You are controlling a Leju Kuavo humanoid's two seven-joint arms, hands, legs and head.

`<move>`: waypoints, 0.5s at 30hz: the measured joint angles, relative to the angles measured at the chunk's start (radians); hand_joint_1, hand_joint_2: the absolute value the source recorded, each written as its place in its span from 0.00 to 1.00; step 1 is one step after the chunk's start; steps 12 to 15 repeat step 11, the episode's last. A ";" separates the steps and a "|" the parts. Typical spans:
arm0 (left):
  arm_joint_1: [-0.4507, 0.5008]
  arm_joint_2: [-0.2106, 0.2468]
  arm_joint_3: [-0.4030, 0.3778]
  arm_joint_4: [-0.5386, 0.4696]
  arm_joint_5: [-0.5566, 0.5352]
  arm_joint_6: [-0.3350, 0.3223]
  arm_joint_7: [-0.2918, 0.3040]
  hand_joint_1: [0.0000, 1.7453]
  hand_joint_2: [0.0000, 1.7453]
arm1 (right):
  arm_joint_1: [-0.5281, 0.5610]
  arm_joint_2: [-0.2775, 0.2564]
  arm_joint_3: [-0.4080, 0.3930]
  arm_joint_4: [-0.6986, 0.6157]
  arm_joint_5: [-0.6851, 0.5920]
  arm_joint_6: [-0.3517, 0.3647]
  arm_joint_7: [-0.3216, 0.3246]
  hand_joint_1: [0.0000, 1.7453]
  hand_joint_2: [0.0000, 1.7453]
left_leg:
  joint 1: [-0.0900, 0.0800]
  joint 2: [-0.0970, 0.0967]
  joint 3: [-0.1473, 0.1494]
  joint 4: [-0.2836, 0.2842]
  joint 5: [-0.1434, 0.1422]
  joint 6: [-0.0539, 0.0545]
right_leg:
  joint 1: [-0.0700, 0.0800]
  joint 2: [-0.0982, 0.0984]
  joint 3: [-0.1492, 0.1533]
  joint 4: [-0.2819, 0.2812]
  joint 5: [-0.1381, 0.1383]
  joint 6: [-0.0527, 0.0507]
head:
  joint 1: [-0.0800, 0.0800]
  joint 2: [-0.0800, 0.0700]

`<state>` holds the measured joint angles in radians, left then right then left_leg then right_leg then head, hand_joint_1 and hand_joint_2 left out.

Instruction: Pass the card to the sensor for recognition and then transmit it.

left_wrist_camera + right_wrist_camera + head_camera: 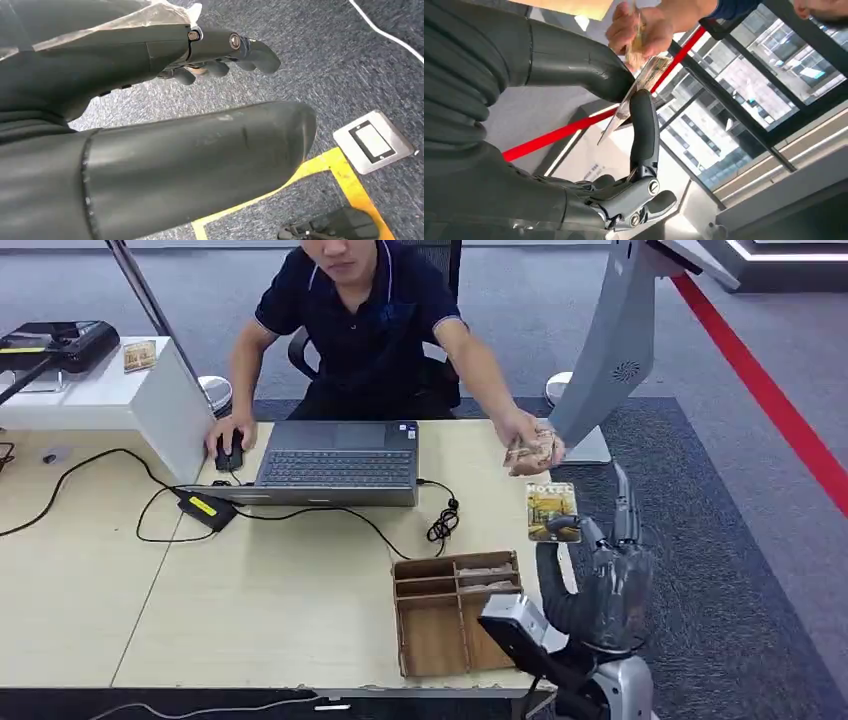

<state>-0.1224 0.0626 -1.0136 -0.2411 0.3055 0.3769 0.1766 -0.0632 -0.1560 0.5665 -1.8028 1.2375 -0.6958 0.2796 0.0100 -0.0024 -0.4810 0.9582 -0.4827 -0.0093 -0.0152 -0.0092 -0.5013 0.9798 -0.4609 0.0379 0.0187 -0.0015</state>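
Note:
My right hand (610, 580) is raised off the table's right edge and pinches a yellow picture card (552, 512) upright between thumb and a finger. The right wrist view shows that card (651, 70) edge-on in my right hand (624, 100). A person's hand (530, 448) holding several similar cards reaches over just beyond my card, apart from it. Behind stands the grey sensor stand (612, 355). My left hand (215, 50) hangs over carpet, holding nothing, thumb apart from the fingers.
A wooden compartment box (455, 612) with cards in its back slots sits near the table's front right. A laptop (338, 462), a black cable (440, 522) and a power adapter (206, 508) lie mid-table. The person sits behind the laptop, the other hand on a mouse (229, 455).

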 joint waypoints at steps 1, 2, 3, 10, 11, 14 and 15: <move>0.000 0.000 0.000 0.000 -0.004 0.000 0.000 0.00 0.00 | -0.008 0.009 0.001 0.013 -0.009 0.000 -0.013 1.00 1.00 | 0.000 0.000 0.000 0.000 0.000 0.000 | 0.000 0.000 0.000 0.000 0.000 0.000 | 0.000 0.000; 0.000 0.000 0.000 0.000 -0.005 0.000 0.000 0.00 0.00 | -0.018 0.017 0.001 0.026 -0.018 0.000 -0.024 1.00 1.00 | 0.000 0.000 0.000 0.000 0.000 0.000 | 0.000 0.000 0.000 0.000 0.000 0.000 | 0.000 0.000; -0.001 0.000 0.000 0.000 -0.008 0.000 0.000 0.00 0.00 | -0.026 0.024 0.002 0.039 -0.027 0.000 -0.033 1.00 1.00 | 0.000 0.000 0.000 0.000 0.000 0.000 | 0.000 0.000 0.000 0.000 0.000 0.000 | 0.000 0.000; -0.002 0.000 -0.001 0.000 -0.019 -0.005 0.000 0.00 0.00 | -0.087 0.074 0.011 0.133 -0.077 0.001 -0.075 1.00 1.00 | 0.000 0.000 0.000 0.000 0.000 0.000 | 0.000 0.000 0.000 0.000 0.000 0.000 | 0.000 0.000; -0.002 0.000 -0.001 0.000 -0.021 -0.007 0.000 0.00 0.00 | -0.095 0.079 0.013 0.147 -0.083 0.001 -0.075 1.00 1.00 | 0.000 0.000 0.000 0.000 0.000 0.000 | 0.000 0.000 0.000 0.000 0.000 0.000 | 0.000 0.000; -0.002 0.000 -0.001 0.000 -0.021 -0.007 0.000 0.00 0.00 | -0.095 0.079 0.013 0.147 -0.083 0.001 -0.075 1.00 1.00 | 0.000 0.000 0.000 0.000 0.000 0.000 | 0.000 0.000 0.000 0.000 0.000 0.000 | 0.000 0.000; -0.002 0.000 -0.001 0.000 -0.021 -0.007 0.000 0.00 0.00 | -0.095 0.079 0.013 0.147 -0.083 0.001 -0.075 1.00 1.00 | 0.000 0.000 0.000 0.000 0.000 0.000 | 0.000 0.000 0.000 0.000 0.000 0.000 | 0.000 0.000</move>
